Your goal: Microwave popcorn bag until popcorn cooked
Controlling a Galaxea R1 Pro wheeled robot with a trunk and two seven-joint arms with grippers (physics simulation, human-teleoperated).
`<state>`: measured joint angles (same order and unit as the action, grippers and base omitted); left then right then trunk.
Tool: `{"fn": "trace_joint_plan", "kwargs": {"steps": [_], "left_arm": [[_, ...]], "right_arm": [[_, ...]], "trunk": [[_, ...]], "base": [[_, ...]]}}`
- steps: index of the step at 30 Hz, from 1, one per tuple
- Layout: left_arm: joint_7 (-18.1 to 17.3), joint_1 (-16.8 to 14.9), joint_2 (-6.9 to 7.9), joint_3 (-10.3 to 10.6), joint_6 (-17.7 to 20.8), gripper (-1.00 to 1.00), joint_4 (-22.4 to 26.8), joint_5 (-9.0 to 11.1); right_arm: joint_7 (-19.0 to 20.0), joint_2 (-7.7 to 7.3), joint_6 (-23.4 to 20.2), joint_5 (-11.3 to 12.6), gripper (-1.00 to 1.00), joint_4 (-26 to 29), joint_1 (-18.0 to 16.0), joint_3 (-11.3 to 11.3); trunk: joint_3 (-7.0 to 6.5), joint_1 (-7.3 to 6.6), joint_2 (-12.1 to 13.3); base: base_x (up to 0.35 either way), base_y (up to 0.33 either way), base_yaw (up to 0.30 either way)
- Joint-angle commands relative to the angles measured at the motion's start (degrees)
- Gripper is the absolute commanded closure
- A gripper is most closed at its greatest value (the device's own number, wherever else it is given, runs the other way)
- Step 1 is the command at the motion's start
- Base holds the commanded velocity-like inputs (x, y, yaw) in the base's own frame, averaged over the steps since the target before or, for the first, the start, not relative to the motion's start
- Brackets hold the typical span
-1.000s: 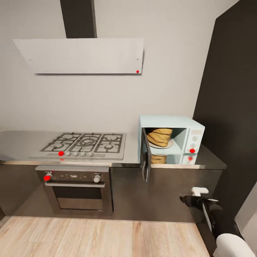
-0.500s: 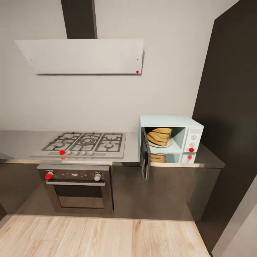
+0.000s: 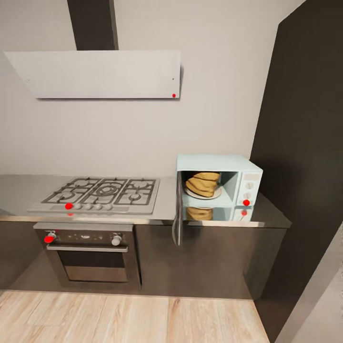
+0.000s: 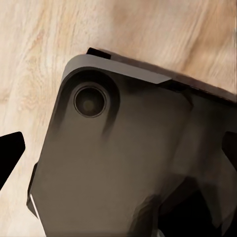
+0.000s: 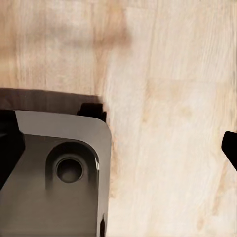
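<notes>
A kitchen seen from the robot's head camera, with the pale mint-blue microwave as the landmark. It stands on a long glossy grey table at the far right end, next to a tall dark cabinet. Its door is swung wide open toward the viewer, hinged on the side nearer the hob. Inside the microwave, the golden-brown popcorn bag lies tilted on a white round plate; its reflection shows in the shiny table just below. Two white knobs sit on the microwave's panel, the lower one marked with a red dot. Beside the microwave, on its door side, a gas hob is set into the table, and a steel oven sits beneath the hob. A flat pale extractor hood hangs on the grey wall above the hob. Light wooden floor runs in front of the cabinets. Both wrist cameras look down at that wooden floor and a dark grey part of the robot's base; dark fingertips of the left claw and right claw sit at the picture edges, so each claw appears spread apart and grips nothing.
</notes>
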<state>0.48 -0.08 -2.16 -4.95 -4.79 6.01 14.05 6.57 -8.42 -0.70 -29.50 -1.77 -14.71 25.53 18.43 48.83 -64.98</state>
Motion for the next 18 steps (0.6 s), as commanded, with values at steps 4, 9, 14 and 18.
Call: {"fn": "trace_joint_plan", "kwargs": {"steps": [4, 9, 14, 18], "left_arm": [[0.1, 0.0, -0.04, -0.4, -0.1, -1.0, -0.1, -0.1], [0.1, 0.0, -0.04, -0.4, -0.1, -1.0, -0.1, -0.2], [0.1, 0.0, 0.16, -0.3, -0.1, -1.0, 0.1, -0.4], [0.0, 0.0, 0.24, -0.3, -0.2, -1.0, 0.6, -0.5]], "right_arm": [[0.1, -0.17, 0.1, -0.5, -1.0, -0.1, -0.1, 0.5], [-0.2, -0.05, 0.4, -0.5, -1.0, -0.1, -0.1, 0.4], [-0.3, -0.18, 0.5, -0.5, -1.0, -0.1, -0.1, 0.4], [-0.3, -0.19, 0.4, -0.5, -1.0, -0.1, -0.1, 0.5]], "trunk": [[0.06, 0.01, 0.0], [0.06, 0.01, 0.0], [0.06, 0.01, 0.0], [0.06, 0.01, 0.0]], "base": [[0.075, -0.275, 0.0], [0.015, -0.276, 0.0], [0.001, -0.262, 0.0], [0.0, -0.079, 0.0]]}}
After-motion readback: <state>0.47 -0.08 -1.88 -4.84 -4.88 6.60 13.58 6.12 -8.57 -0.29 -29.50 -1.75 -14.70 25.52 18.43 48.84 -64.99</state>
